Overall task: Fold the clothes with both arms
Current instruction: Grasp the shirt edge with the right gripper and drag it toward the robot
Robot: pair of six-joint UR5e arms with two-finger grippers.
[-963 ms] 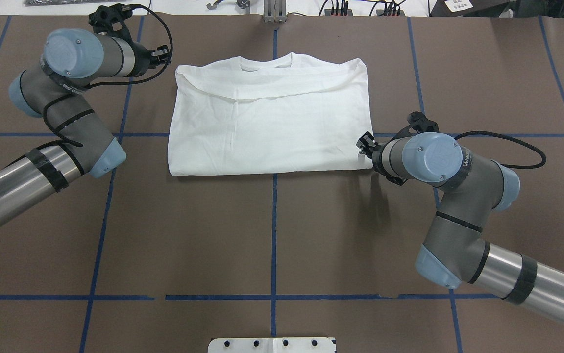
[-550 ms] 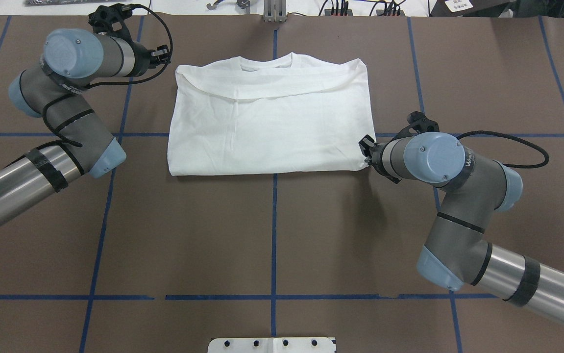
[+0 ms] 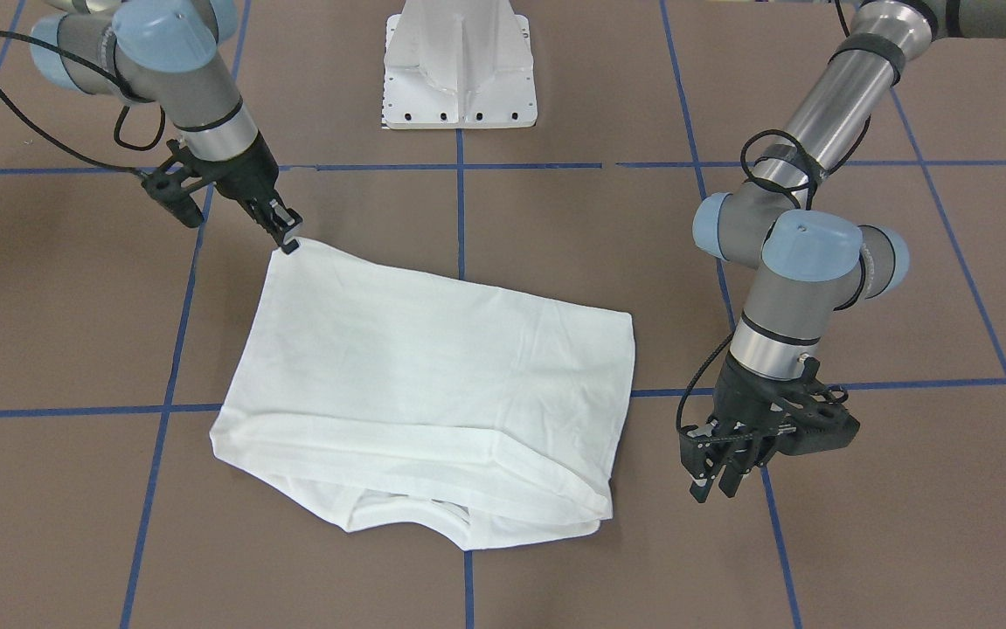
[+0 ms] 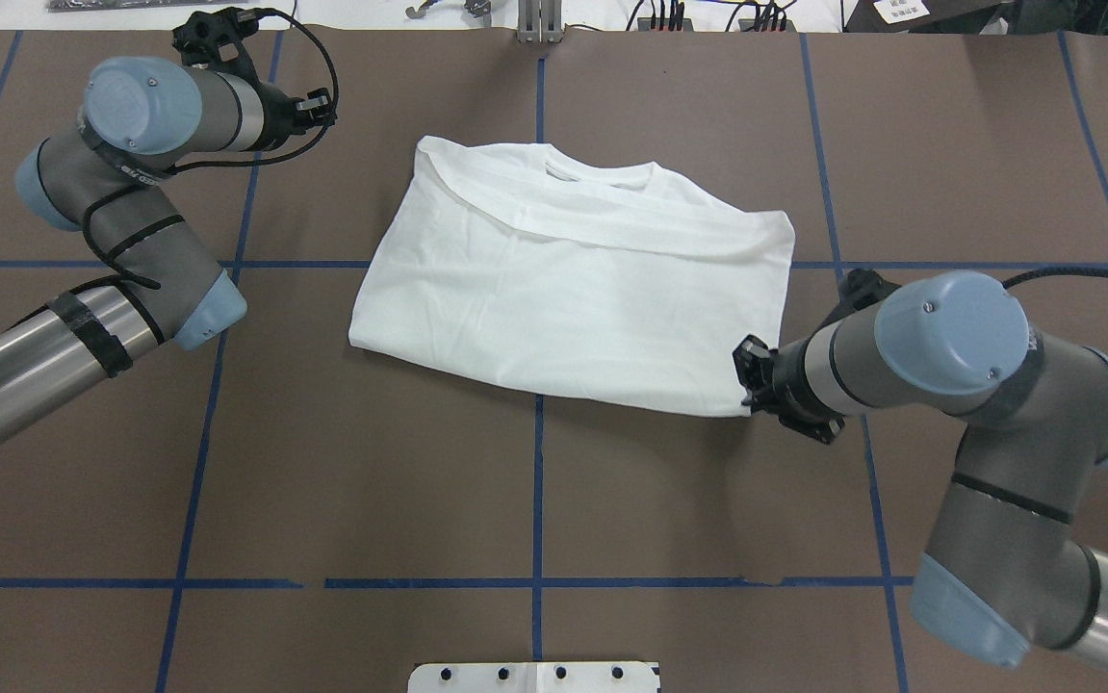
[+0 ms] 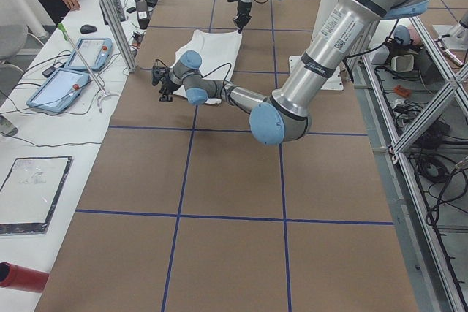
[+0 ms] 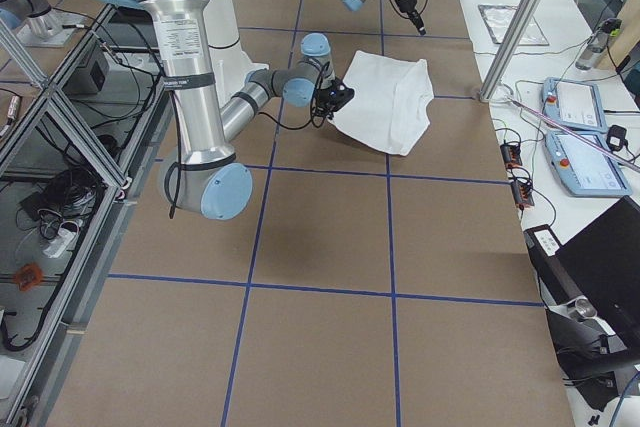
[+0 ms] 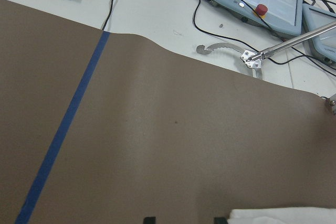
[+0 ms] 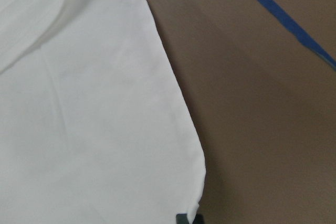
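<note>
The white shirt (image 4: 573, 279) lies folded and askew across the middle of the overhead frame on the brown table (image 4: 371, 481), with its collar (image 4: 600, 173) toward the top edge. The right gripper (image 4: 749, 373) is at the shirt's lower right corner, its jaws closed onto that corner of cloth. The left gripper (image 3: 712, 487) hangs at the right of the front-facing frame, pointing down at the table, near the shirt's side edge but apart from it. Its wrist view shows the two fingertips spread with only bare table between them, gripping nothing.
</note>
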